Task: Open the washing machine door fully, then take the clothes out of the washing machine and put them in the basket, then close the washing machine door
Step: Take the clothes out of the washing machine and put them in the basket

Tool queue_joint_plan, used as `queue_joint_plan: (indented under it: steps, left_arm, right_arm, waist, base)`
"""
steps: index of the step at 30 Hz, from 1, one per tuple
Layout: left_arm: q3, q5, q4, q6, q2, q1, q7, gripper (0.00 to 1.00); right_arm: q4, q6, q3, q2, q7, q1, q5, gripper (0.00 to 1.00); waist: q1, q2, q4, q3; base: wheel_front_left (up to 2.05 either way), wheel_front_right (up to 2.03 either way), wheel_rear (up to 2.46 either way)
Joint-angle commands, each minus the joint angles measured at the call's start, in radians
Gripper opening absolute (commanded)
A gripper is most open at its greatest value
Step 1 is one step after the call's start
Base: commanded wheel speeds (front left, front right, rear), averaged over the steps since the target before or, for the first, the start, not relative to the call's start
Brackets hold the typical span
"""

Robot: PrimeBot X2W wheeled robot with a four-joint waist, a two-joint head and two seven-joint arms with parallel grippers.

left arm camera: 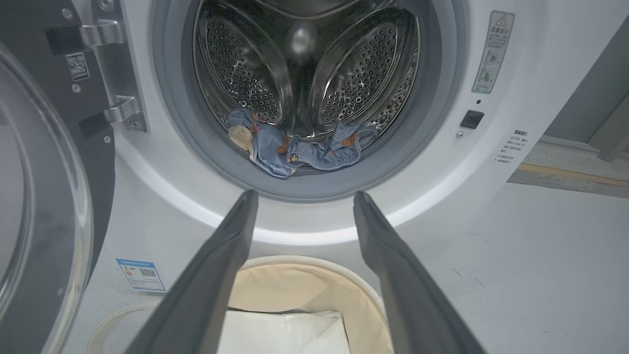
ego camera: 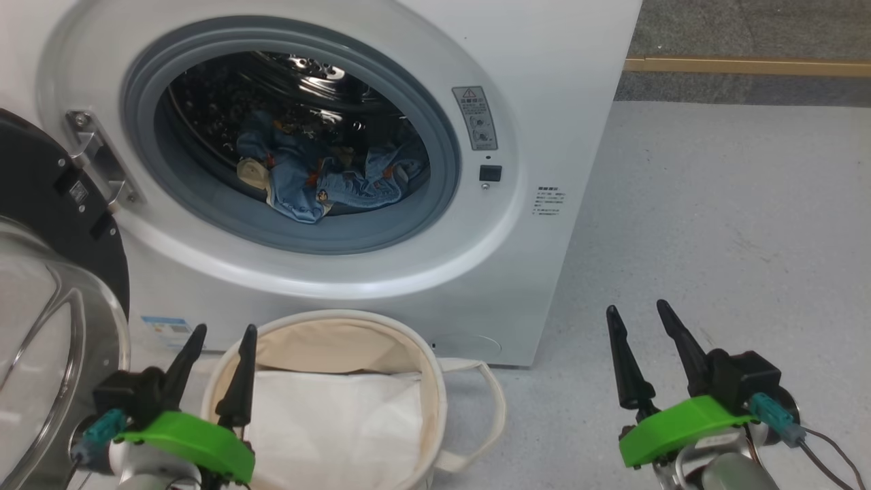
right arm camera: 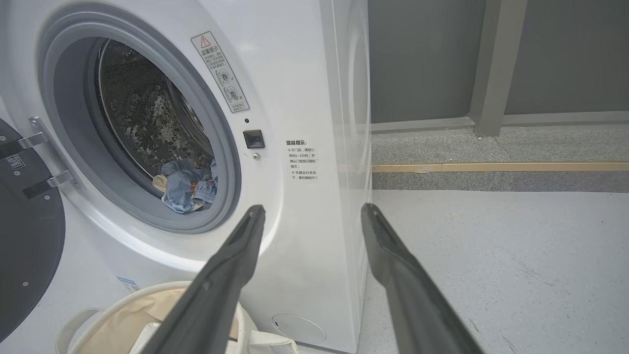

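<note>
Above grey floor (ego camera: 714, 224), clothes (ego camera: 326, 180) lie inside the drum (ego camera: 306, 75) beyond open left end effector (ego camera: 226, 328) and right end effector (ego camera: 636, 306).

The washing machine door (ego camera: 47, 204) runs off the head view's left edge. The basket (ego camera: 435, 381) is cut by that view's bottom edge, and one finger of the left gripper (ego camera: 226, 328) covers part of its left rim. Print on the warning label (ego camera: 475, 117) is too small to read. In the right wrist view, the grey ring (right arm camera: 227, 167) hides part of the clothes (right arm camera: 186, 189).
</note>
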Motion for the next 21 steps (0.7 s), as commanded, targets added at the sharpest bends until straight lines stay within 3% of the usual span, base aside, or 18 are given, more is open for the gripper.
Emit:
queue_joint_plan:
  steps: [1,10,21]
  left_arm:
    - [0.031,0.016,-0.027,0.006,0.024,-0.06,-0.015,1.0]
    - [-0.007,0.064,-0.003,0.021,0.029,-0.109,-0.03,1.0]
    - [-0.086,0.194,0.196,0.127,-0.005,-0.44,0.079,1.0]
  right_arm:
    - [-0.037,0.007,0.016,0.0,-0.012,-0.029,0.003,1.0]
    - [-0.045,0.007,0.009,0.004,-0.012,-0.039,0.002,1.0]
    - [-0.083,0.007,-0.007,0.007,-0.012,-0.089,-0.005,1.0]
  waist:
    - [0.0,0.0,-0.001,0.001]
    - [0.0,0.0,-0.005,0.029]
    - [0.0,0.0,-0.037,0.172]
  base:
    - [0.0,0.0,0.0]
    - [0.0,0.0,0.0]
    - [0.0,0.0,0.0]
